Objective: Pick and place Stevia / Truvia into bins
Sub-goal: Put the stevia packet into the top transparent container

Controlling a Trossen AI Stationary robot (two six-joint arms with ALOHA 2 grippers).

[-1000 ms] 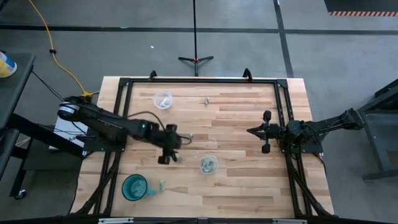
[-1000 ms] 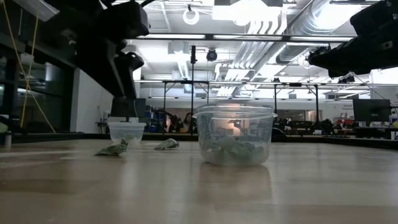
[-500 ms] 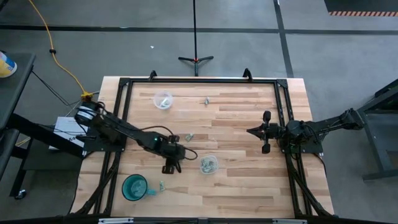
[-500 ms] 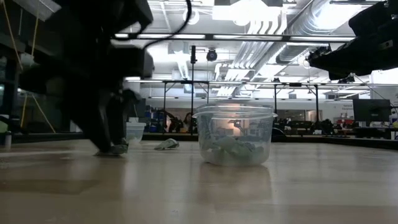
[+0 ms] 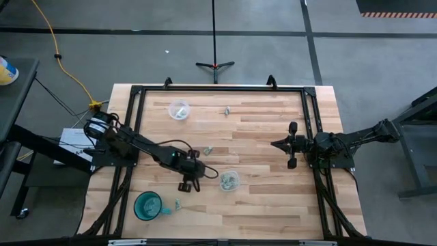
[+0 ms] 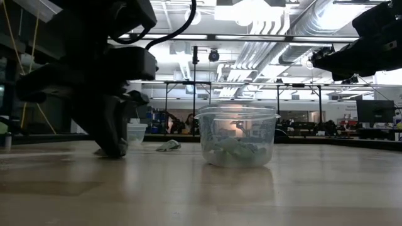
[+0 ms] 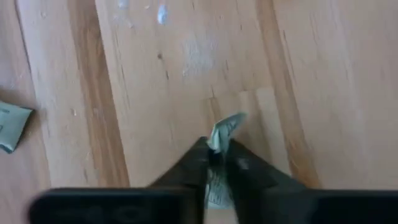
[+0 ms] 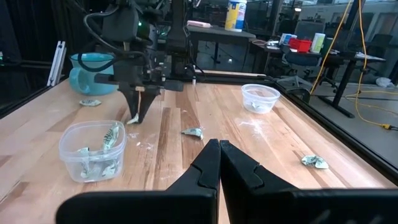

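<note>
My left gripper (image 5: 194, 176) stands at the table top just left of the near clear cup (image 5: 229, 180), shut on a pale green sachet (image 7: 222, 129). It also shows in the low view (image 6: 117, 149) and the right wrist view (image 8: 138, 116). The near cup holds several sachets (image 6: 235, 150). The far clear cup (image 5: 179, 109) stands near the far edge. Loose sachets lie flat on the table at the middle (image 5: 208, 149), near the far edge (image 5: 226, 108) and beside the teal cup (image 5: 177, 203). My right gripper (image 5: 276, 144) is shut and empty, above the table's right part. My left gripper pinches the sachet between its two fingers, which point down from above. One end of the sachet (image 7: 227, 122) sticks out past the fingertips (image 7: 198, 149), crumpled. The fingertips are down at the table top (image 6: 117, 153); whether the sachet is clear of the wood I cannot tell.
A teal handled cup (image 5: 147, 205) stands near the front left. A black frame (image 5: 218, 87) runs around the table. Another sachet (image 7: 10, 127) lies close to my left gripper. Bare wood lies between the near cup and my right gripper.
My left gripper has gone toward the table's near edge and down, from above the table to the table top at a sachet left of the near cup. The right arm has kept still.
</note>
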